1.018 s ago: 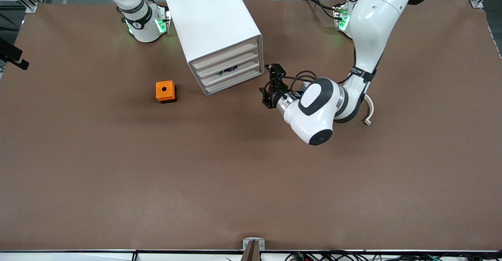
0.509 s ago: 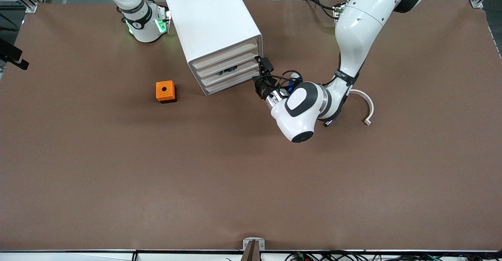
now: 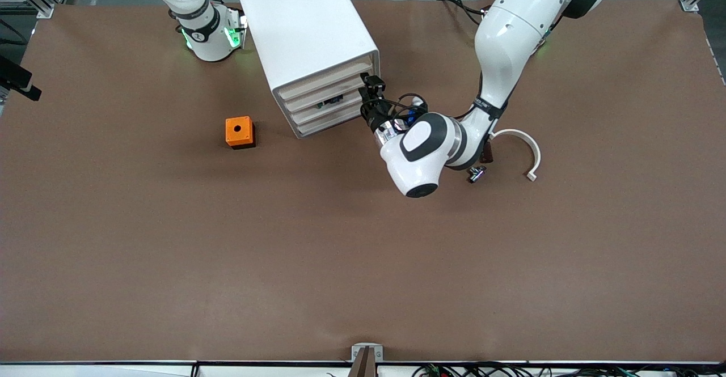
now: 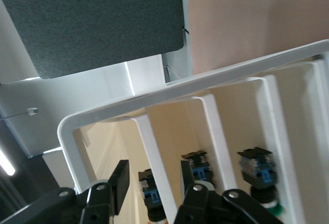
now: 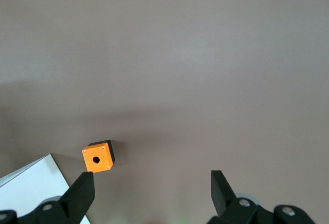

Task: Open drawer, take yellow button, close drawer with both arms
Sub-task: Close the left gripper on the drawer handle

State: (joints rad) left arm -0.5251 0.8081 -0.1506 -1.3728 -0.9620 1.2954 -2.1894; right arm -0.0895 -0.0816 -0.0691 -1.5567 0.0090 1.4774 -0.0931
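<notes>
The white cabinet (image 3: 306, 31) stands near the robots' bases with its four drawer fronts shut; the top drawer (image 3: 323, 84) is closed. My left gripper (image 3: 371, 90) is open at the cabinet's front, at the edge toward the left arm's end. In the left wrist view its fingers (image 4: 121, 183) stand on either side of a white drawer front rail (image 4: 149, 147). A black-bodied button with a blue mark (image 4: 149, 192) shows between them inside a drawer; I cannot tell which drawer. My right gripper (image 5: 153, 188) is open and empty, high over the table; its black fingers show at the left edge of the front view.
An orange cube with a round hole (image 3: 239, 131) sits nearer the front camera than the cabinet, toward the right arm's end. A white curved part (image 3: 524, 150) and a small metal part (image 3: 476, 174) lie by the left arm. Two more black parts (image 4: 257, 167) sit in other drawers.
The left arm has swung toward the cabinet, carrying its open gripper from over the table beside the cabinet up to the drawer fronts. The right arm has not moved.
</notes>
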